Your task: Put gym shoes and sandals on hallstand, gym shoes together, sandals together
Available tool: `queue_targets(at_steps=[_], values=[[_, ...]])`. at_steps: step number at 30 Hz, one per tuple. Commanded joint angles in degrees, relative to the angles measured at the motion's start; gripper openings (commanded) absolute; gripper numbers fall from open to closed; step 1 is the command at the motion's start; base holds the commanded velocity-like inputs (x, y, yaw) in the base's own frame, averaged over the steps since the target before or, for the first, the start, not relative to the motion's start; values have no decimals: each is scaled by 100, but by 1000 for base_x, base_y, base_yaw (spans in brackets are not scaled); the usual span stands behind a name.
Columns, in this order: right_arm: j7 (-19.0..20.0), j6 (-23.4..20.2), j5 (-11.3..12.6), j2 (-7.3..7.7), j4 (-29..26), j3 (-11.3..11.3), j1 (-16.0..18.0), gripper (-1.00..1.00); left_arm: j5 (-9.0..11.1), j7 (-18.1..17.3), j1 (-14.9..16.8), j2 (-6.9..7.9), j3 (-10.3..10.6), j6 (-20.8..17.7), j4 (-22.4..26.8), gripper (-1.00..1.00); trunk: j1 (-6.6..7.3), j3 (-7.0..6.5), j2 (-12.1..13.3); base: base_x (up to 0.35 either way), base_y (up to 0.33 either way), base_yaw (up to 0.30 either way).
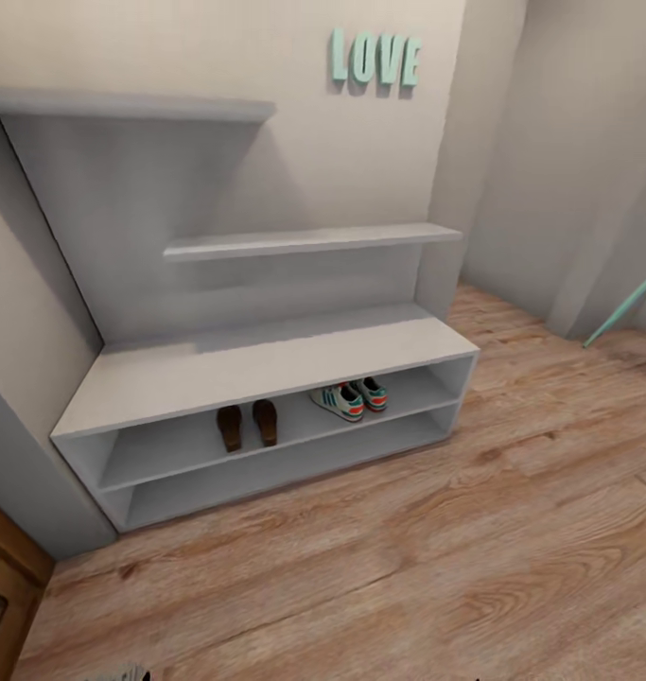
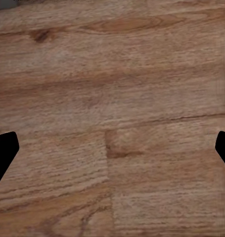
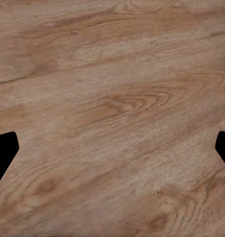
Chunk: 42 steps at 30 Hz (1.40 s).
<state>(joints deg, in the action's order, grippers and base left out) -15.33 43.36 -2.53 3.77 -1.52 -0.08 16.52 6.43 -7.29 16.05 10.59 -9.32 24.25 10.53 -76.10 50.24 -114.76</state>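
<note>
The light-grey hallstand stands against the wall under the teal "LOVE" letters. On its upper open shelf the two dark brown sandals lie side by side at the middle. To their right on the same shelf the two gym shoes, cream with green stripes and red patches, sit next to each other. My left gripper hangs open over bare corridor floor, its black fingertips at the frame's sides. My right gripper is likewise open over bare planks, holding nothing.
Stepped wall shelves rise above the hallstand. A teal slanted pole leans at the right by the far wall. A brown wooden door edge shows at the lower left. Wood-plank floor spreads in front of the rack.
</note>
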Motion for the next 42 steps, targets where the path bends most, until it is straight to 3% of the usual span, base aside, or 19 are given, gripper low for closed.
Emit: queue_targets(at_steps=[1,14,42], values=[[-30,9,-27,-4,5,-1,4,100,56,5,3,-33,-28,13,-25,100,23,-20,40,0,0,-264],[-21,-15,-32,-46,11,-1,1,100,29,261,3,-134,-2,35,-90,100,309,-326,561,0,0,-229],[-32,-38,-2,-118,4,-18,-131,100,91,289,-6,-123,-36,48,-92,100,924,-839,1684,0,0,-14]])
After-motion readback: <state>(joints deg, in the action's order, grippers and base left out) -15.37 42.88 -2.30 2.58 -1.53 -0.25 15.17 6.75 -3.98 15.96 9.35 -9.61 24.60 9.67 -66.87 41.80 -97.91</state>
